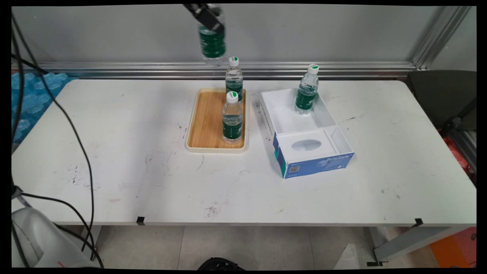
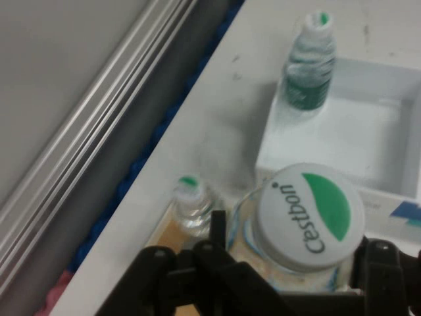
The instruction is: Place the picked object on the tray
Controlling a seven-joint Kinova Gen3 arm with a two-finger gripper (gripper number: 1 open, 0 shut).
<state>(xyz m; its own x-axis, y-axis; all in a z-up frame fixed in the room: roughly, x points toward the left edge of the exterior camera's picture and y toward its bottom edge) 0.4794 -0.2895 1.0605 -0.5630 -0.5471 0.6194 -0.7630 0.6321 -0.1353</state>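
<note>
The gripper [image 1: 207,18], at the top edge of the main view, is clenched on a C'estbon water bottle [image 1: 212,45] and holds it high in the air above the table's far edge. In the hand view the bottle's white and green cap [image 2: 309,218] sits between the fingers [image 2: 218,227], but the grip looks to be around the middle of the bottle, well below the neck. That is a narrow hold on a smooth plastic body, and the bottle could slip or swing if the arm jerks

At about 5 o'clock from the held bottle in the main view, two more bottles stand in the wooden tray [image 1: 201,121]: the rear bottle [image 1: 234,78] at the tray's far edge, the front bottle [image 1: 232,118] near its right rim. A dropped or low-carried bottle could knock either over, since they are tall and narrow

At 3 o'clock from the tray lies the open white and blue box [image 1: 306,131], with a fourth bottle [image 1: 306,90] upright in its far compartment, equally easy to tip
</note>
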